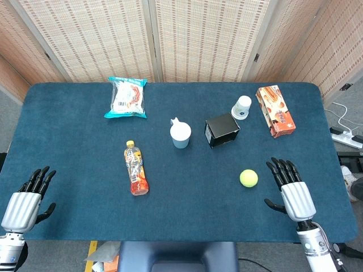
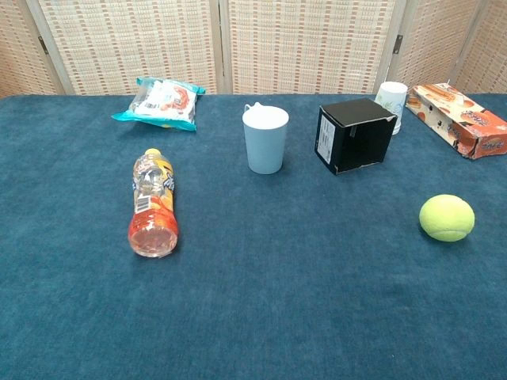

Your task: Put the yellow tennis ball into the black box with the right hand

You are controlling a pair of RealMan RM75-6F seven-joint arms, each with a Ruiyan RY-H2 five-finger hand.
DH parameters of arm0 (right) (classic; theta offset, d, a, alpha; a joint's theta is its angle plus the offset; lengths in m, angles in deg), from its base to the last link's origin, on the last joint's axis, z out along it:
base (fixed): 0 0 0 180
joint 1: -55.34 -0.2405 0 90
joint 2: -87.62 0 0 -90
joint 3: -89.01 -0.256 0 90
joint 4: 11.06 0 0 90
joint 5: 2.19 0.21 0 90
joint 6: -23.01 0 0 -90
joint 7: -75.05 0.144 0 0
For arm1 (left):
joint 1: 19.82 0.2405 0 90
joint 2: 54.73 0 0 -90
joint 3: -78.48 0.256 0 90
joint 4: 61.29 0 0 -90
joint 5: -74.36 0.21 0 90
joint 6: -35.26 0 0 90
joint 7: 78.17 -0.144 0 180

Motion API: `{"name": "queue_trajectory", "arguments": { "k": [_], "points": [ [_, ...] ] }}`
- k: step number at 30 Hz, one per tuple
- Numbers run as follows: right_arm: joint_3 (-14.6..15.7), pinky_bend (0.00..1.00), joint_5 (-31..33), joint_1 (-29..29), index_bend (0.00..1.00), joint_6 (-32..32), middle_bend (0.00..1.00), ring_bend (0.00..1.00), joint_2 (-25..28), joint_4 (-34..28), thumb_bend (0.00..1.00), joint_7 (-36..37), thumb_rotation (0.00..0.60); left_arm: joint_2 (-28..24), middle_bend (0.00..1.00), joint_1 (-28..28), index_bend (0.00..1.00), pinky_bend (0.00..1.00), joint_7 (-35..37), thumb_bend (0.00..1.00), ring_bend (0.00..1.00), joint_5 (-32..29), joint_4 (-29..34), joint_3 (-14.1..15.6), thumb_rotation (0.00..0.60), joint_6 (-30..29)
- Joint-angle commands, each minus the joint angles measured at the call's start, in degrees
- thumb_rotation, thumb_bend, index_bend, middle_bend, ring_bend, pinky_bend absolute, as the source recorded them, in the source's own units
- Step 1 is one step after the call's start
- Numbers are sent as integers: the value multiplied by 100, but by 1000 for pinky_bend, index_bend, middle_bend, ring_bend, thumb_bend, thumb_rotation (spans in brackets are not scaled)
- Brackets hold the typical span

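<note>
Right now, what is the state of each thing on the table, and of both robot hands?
Tennis ball: free on the cloth, untouched.
Black box: on its side, apart from the ball.
Blue cup: upright.
Bottle: lying down, cap on.
Snack bag: flat, sealed.
Paper cup: upside down behind the box.
Orange carton: lying flat.
Right robot hand: open, beside the ball.
Left robot hand: open, holding nothing.
</note>
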Motion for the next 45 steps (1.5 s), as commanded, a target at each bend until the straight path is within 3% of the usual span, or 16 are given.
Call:
{"name": "queue_trajectory", "arguments": {
  "k": [1, 11, 15, 21, 35, 45],
  "points": [
    [10, 25, -13, 5, 0, -4, 0, 0, -3, 15, 78, 3, 600, -2, 139, 4, 112, 318, 2, 333, 73, -11, 1, -4, 600, -5],
    [83, 25, -196, 48, 0, -130, 9, 0, -40, 60, 82, -36, 600, 8, 138, 10, 112, 318, -17, 334, 73, 11, 1, -2, 600, -29],
    [38, 38, -250, 141, 39, -388, 74, 0, -235, 151, 172, -176, 600, 1, 138, -12, 112, 318, -25, 334, 73, -32, 3, -5, 600, 38],
    [90, 194, -483, 299, 187, -773, 237, 12, -657, 460, 337, -531, 600, -37, 139, 43, 112, 318, 100, 334, 73, 84, 23, 34, 600, -96],
    [-71, 581, -413, 258, 710, -779, 705, 412, -1648, 1732, 662, -1126, 600, -44, 139, 45, 112, 318, 110, 334, 73, 121, 18, 52, 600, -89],
    [-18, 648, -167, 162, 769, -316, 860, 545, -2135, 2325, 681, -1196, 600, -46, 139, 38, 112, 317, 82, 334, 73, 121, 32, 58, 600, -65]
  ]
}}
